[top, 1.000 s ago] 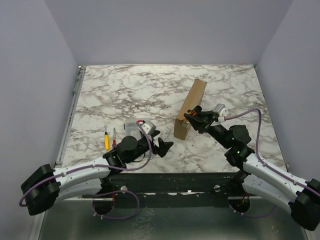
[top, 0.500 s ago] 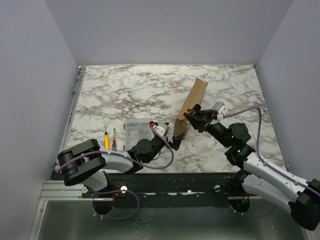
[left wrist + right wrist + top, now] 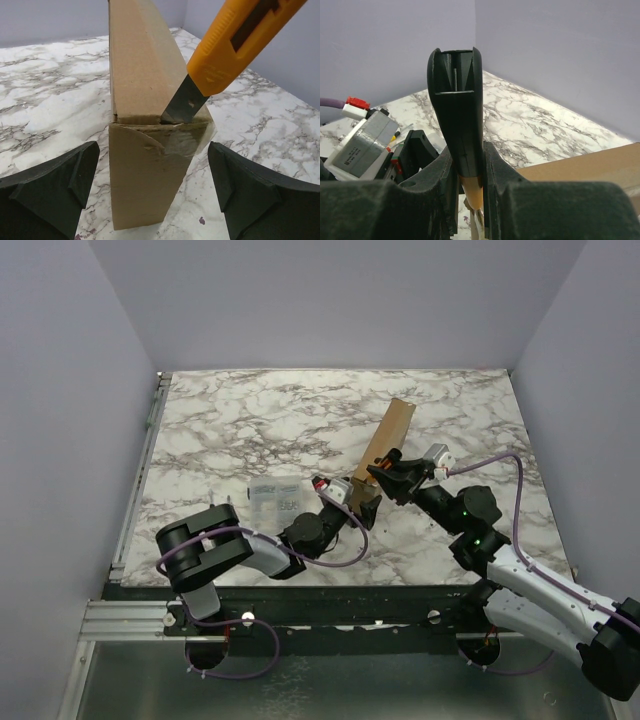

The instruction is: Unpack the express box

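Observation:
The express box (image 3: 387, 438), plain brown cardboard, stands on its long edge on the marble table. The left wrist view faces its near end (image 3: 142, 80), where clear tape covers the seam. My right gripper (image 3: 393, 478) is shut on an orange and black utility knife (image 3: 235, 40). The knife's blade (image 3: 181, 104) is stuck into the box's top seam at that near end. From the right wrist, the knife's black handle (image 3: 457, 100) stands up between the fingers (image 3: 496, 165). My left gripper (image 3: 357, 505) is open and low, its fingers either side of the box's near end (image 3: 152, 170) without touching it.
A clear organizer case (image 3: 276, 498) lies just left of my left wrist. The left arm's elbow (image 3: 205, 545) rests near the table's front edge. A metal rail (image 3: 150, 430) runs along the left side, and purple walls close in the table.
The left arm has swung right from beside the organizer case to the box's near end, gripper still open. The right gripper and knife have hardly moved.

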`<state>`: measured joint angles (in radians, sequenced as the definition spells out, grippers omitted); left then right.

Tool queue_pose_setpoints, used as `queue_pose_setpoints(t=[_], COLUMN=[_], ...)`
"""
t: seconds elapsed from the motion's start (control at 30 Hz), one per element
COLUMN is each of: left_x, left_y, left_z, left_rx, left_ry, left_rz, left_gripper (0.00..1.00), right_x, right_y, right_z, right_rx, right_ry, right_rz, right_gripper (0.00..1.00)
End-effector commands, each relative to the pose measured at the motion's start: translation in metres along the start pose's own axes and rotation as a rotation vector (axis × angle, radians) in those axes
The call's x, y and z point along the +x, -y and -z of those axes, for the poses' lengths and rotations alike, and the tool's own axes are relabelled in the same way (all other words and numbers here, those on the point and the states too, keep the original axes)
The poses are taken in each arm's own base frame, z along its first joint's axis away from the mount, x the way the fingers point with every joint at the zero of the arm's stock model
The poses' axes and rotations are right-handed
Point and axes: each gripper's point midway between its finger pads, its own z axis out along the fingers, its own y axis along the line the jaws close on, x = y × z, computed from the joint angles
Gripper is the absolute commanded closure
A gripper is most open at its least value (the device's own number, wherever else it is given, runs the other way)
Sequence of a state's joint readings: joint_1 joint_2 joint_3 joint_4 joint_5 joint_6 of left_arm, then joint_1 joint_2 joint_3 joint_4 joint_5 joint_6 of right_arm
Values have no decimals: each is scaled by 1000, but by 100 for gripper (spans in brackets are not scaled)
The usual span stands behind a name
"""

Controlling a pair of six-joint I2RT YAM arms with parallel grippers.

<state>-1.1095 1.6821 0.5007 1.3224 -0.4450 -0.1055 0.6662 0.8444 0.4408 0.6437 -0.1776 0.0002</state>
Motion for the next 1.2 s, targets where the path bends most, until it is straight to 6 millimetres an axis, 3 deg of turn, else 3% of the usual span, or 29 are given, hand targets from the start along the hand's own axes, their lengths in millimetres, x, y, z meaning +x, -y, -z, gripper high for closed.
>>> queue_pose_setpoints(t=[0.0,0.07,0.33,0.7,0.93,1.17], left_x=[-10,-9,-2,7,10,16], left_y=[-11,-14,-20,-23,-27,-29], left_z=[-8,-8,-4,0,3,5], left_rx=[-106,-119,-123,-119,-126,-129], left_ry=[66,68,59,28,3,-14], left_rz=[53,38,-31,-87,-133,-140], left_gripper=[1,4,34,49,57,61], right_x=[13,14,8,13,43,9], right_y=[1,0,4,12,12,11], right_z=[0,2,11,10,5,15], right_rx=[1,-8,13,135,128,127], right_ry=[-58,-60,-76,-182,-261,-196], right_rz=[5,20,70,80,100,90], right_gripper=[99,99,99,99,100,99])
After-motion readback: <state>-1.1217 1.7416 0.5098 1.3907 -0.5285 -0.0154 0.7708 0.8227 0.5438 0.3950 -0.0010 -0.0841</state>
